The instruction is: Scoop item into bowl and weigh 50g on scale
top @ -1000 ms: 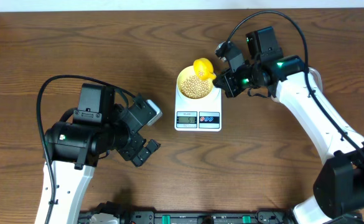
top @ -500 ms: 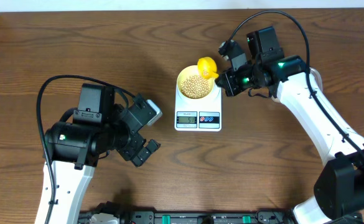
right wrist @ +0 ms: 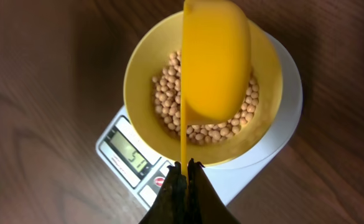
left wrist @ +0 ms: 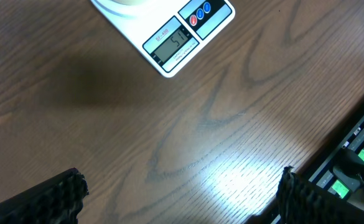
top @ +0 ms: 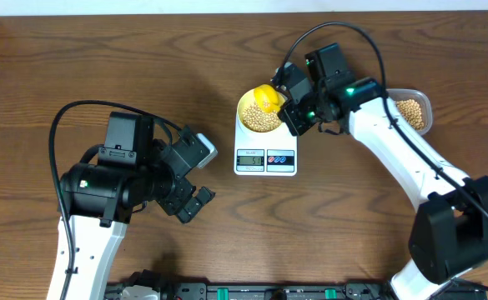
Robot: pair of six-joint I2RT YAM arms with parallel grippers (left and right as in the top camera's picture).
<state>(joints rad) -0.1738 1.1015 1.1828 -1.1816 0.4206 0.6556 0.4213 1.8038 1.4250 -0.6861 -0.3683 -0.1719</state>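
Right hand [right wrist: 183, 173] pinches the yellow scoop [right wrist: 216, 62] by its handle, over beans [right wrist: 166, 93] in the bowl [right wrist: 139, 68]; left hand [top: 193, 202] spread wide.

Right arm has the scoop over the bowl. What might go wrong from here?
The scoop in the right gripper hangs close over the beans; touching them or the bowl rim would likely skew the scale reading. Tipping more in may overshoot. A sideways nudge might slide the bowl.
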